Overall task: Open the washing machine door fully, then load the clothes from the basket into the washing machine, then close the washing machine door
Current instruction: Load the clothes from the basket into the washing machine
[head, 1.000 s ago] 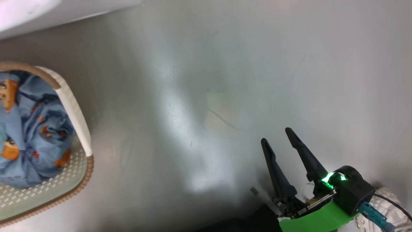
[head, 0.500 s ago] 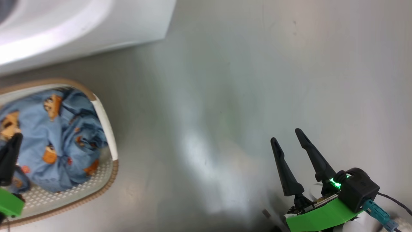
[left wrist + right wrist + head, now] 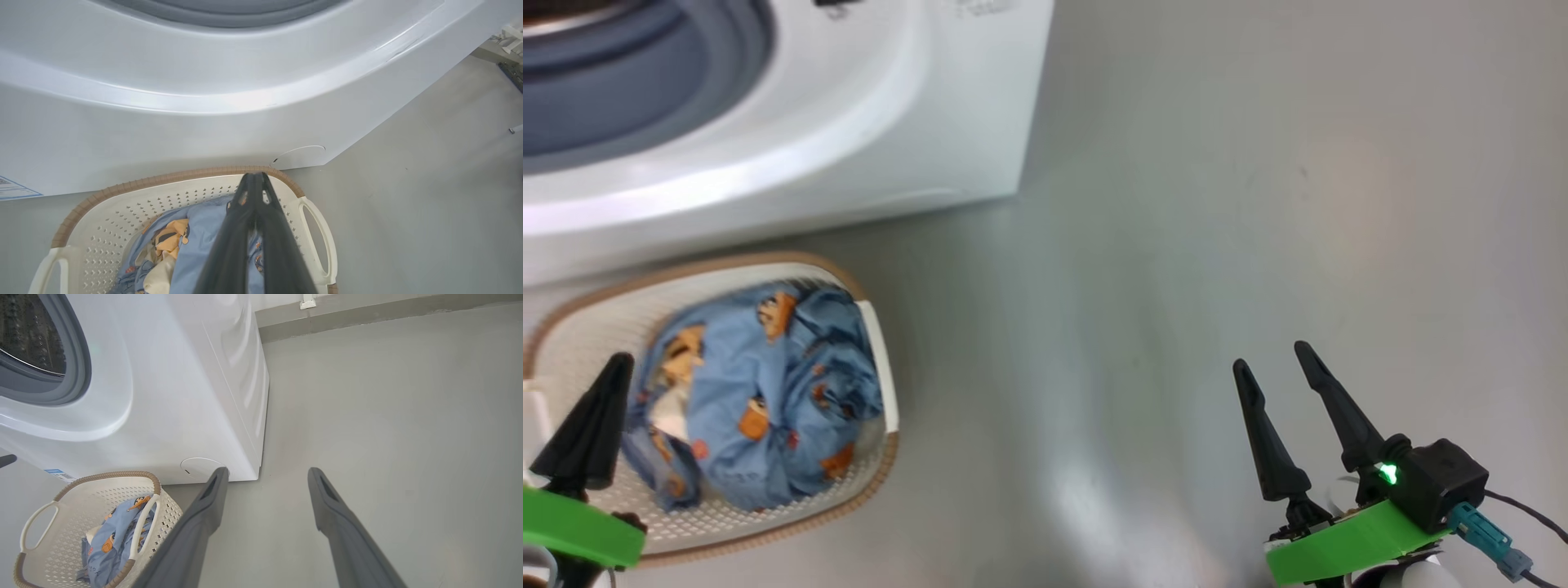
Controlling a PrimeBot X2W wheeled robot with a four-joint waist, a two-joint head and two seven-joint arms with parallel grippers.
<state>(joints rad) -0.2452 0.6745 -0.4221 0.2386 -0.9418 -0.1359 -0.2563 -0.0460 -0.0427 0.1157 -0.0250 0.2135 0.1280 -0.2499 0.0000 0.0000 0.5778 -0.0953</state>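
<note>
Your washing machine (image 3: pixel 849 122) is a smooth, glossy white box with a grey rubber ring (image 3: pixel 645 106) curving round its opening at the upper left of the head view; the right wrist view shows the perforated steel drum (image 3: pixel 28 335) behind that ring. Below it, at the lower left, the basket (image 3: pixel 184 174) sits on the matt grey floor (image 3: pixel 1217 204), just in front of the machine. It is a rounded rectangle of cream plastic, dotted with small holes and edged with a brown woven-look rim. The clothes (image 3: pixel 768 408) lie bunched inside it: soft, creased light-blue fabric with orange-brown figures and some cream cloth.

Your left gripper (image 3: pixel 614 371) hangs over the basket's left part with its dark tapered fingers pressed together on nothing. Your right gripper (image 3: pixel 1272 358) sits at the lower right above bare floor, fingers spread.

Since a second ago the head camera has swung (the things themselves have not moved), so the machine front and most of the basket now show, and the left gripper has come into frame.

Count one machine, one basket with two white handles (image 3: pixel 325 230), one heap of clothes and two grippers.
</note>
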